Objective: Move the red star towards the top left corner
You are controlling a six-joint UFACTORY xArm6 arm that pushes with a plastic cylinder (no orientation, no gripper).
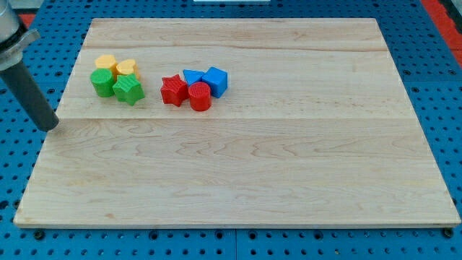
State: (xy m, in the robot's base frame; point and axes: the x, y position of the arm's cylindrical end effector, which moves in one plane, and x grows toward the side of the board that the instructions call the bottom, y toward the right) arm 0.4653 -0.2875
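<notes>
The red star (172,90) lies on the wooden board (238,166), left of centre in the upper half. It touches a red cylinder (200,96) on its right. My tip (50,127) is at the board's left edge, well to the left of and below the red star, apart from all blocks. The dark rod rises from it toward the view's top left.
Two blue blocks (215,80) sit just behind the red cylinder. A cluster stands near the top left: two yellow blocks (107,63), a green cylinder (102,83) and a green star (128,90). Blue pegboard surrounds the board.
</notes>
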